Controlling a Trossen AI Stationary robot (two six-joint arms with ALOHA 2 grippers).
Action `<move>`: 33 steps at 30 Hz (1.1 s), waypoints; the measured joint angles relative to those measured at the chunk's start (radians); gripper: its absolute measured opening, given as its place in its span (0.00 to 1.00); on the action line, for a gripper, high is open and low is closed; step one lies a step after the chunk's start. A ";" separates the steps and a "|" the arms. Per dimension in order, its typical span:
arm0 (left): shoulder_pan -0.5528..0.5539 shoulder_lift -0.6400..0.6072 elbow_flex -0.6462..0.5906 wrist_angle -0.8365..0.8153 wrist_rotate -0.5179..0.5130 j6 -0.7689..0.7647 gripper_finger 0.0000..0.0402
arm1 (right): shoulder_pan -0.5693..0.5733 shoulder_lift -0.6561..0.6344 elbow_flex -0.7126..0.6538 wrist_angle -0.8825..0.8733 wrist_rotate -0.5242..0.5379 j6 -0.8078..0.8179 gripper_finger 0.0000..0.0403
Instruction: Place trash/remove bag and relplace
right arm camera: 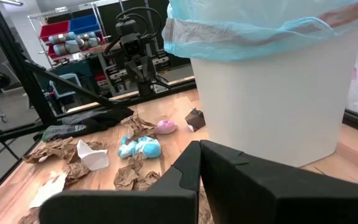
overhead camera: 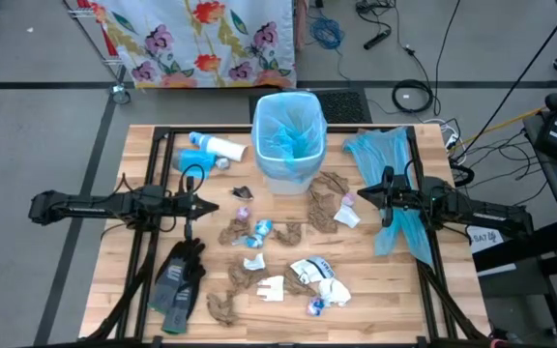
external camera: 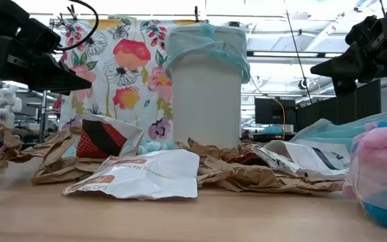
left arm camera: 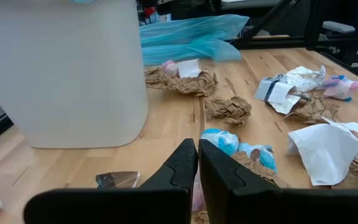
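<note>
A white bin [overhead camera: 286, 172] stands at the far middle of the table, lined with a blue bag [overhead camera: 288, 130] folded over its rim [right arm camera: 253, 34]. Trash lies scattered in front of it: brown paper wads [overhead camera: 329, 205], white wrappers [overhead camera: 319, 275] and blue bits [overhead camera: 259, 232]. A second blue bag [overhead camera: 395, 193] lies flat at the right, partly under my right arm. My left gripper [overhead camera: 211, 206] hangs shut left of the trash, above the table. My right gripper [overhead camera: 361, 196] hangs shut to the right of the bin. Neither touches anything.
Dark grey gloves [overhead camera: 180, 280] lie at the near left. A white bottle [overhead camera: 222, 147] lies left of the bin. Black frame rails [overhead camera: 162, 140] run along the table's sides and far edge. A floral cloth [overhead camera: 201, 39] hangs beyond the far edge.
</note>
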 joint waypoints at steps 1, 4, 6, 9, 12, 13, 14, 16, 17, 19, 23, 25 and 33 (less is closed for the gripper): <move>0.000 0.000 0.000 0.000 0.000 0.000 0.06 | 0.000 0.000 0.000 0.000 0.000 0.000 0.00; 0.000 0.000 0.000 0.000 0.000 0.000 0.06 | 0.000 0.000 0.000 0.000 0.000 0.000 0.00; 0.000 0.000 0.000 0.000 0.000 0.000 0.06 | 0.000 0.000 0.000 0.000 0.000 0.000 0.00; 0.000 0.000 0.000 0.000 0.000 0.000 0.06 | 0.000 0.000 0.000 0.000 0.000 0.000 0.00; 0.000 0.000 0.000 0.000 0.000 0.000 0.06 | 0.000 0.000 0.000 0.000 0.000 0.000 0.00; 0.000 0.000 0.000 0.000 0.000 0.000 0.06 | 0.000 0.000 0.000 0.000 0.000 0.000 0.00; 0.000 0.000 0.000 0.000 0.000 0.000 0.06 | 0.000 0.000 0.000 0.000 0.000 0.000 0.00; 0.000 0.000 0.000 0.000 0.000 0.000 0.06 | 0.000 0.000 0.000 0.000 0.000 0.000 0.00; 0.000 0.000 0.000 0.000 0.000 0.000 0.06 | 0.000 0.001 0.000 0.000 0.003 -0.003 0.00; 0.000 0.000 0.000 0.000 0.000 0.000 0.06 | 0.000 0.007 0.000 0.000 0.005 -0.008 0.00; 0.000 0.000 0.000 0.000 0.000 0.000 0.06 | 0.000 0.053 0.000 0.001 0.005 0.018 0.00; 0.000 0.000 0.000 0.000 0.000 0.000 0.06 | 0.000 0.106 0.000 0.000 0.005 0.034 0.00; 0.000 0.000 0.000 0.000 0.000 0.000 0.06 | 0.000 0.348 0.070 0.002 0.033 0.038 0.00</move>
